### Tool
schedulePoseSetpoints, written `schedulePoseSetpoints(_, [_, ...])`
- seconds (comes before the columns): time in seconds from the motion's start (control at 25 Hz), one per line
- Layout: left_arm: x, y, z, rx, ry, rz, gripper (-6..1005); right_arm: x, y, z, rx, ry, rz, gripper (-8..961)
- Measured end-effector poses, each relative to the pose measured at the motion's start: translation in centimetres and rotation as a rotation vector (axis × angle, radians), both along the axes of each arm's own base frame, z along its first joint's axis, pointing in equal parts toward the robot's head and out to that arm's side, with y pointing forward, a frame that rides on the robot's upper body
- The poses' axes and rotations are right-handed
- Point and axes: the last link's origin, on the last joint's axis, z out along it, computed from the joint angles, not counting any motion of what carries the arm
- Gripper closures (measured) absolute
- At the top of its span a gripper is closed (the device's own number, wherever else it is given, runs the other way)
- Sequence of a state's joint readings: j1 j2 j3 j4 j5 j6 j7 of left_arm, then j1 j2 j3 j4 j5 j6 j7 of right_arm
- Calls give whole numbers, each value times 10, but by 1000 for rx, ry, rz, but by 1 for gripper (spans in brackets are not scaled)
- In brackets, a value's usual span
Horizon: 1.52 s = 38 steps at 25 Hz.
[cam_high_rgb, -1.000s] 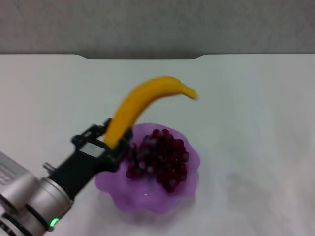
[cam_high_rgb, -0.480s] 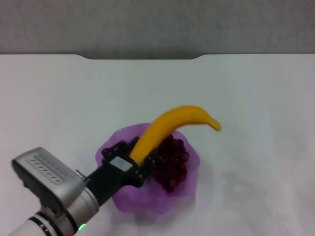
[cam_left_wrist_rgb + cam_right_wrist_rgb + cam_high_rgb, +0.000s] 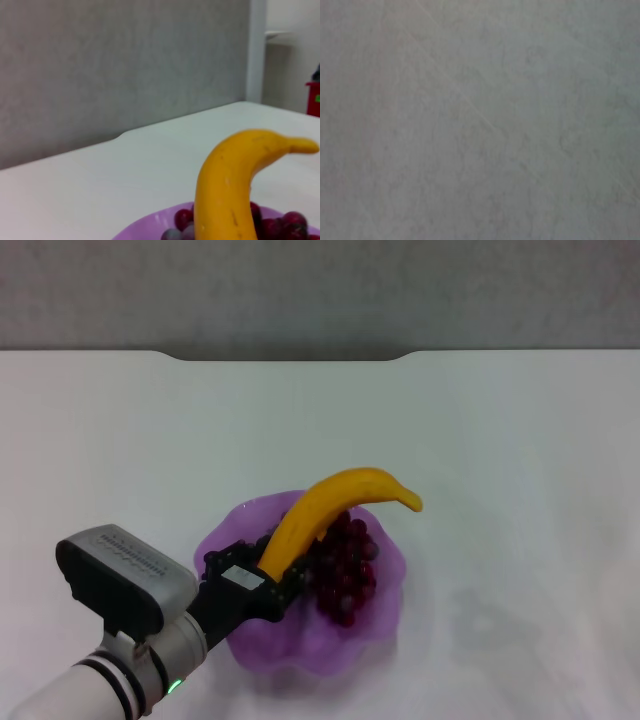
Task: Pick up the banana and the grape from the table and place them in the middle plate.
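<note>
On the white counter point(image 3: 500, 440) sits the purple plate point(image 3: 385, 600), with the grapes point(image 3: 345, 565) lying inside it. The left gripper point(image 3: 262, 575) is letting go of the lower end of the banana point(image 3: 320, 515), which slants up over the grapes, its tip past the plate's far rim.

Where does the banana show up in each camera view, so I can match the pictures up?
Head view: the banana arcs over the middle plate, its lower end in the left end effector.
Left wrist view: the banana fills the lower right, rising above the plate rim.
Right wrist view: not in it; only a blank grey surface shows.
Shared landmark: the grape, beside the banana in the left wrist view too.
</note>
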State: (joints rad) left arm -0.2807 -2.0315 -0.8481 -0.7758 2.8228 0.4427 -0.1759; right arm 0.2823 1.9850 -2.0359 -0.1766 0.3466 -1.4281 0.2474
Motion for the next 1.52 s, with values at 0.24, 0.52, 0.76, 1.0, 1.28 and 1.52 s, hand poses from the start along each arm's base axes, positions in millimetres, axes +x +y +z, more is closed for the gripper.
schedulePoseSetpoints(0.24, [0,-1,4,12,-11,38,346,1,0,0,0,1,-2,931])
schedulePoseSetpoints(0.52, [2,-6,13,62,-18,26,233,1,-1,0,1,2,-4,931])
schedulePoseSetpoints(0.76, [6,-13,29,150,-19,3,130,1,0,0,-1,2,-3,931])
schedulePoseSetpoints(1.0, [8,-28,77,425,-146,-81,116,0,1,-2,-9,0,-5,931])
schedulePoseSetpoints(1.28, [-22,-43,108,640,-214,-80,171,-4,5,-6,-19,6,-1,931])
schedulePoseSetpoints(1.52, [-51,-47,122,753,-224,-22,429,-5,7,-6,-10,12,-3,931])
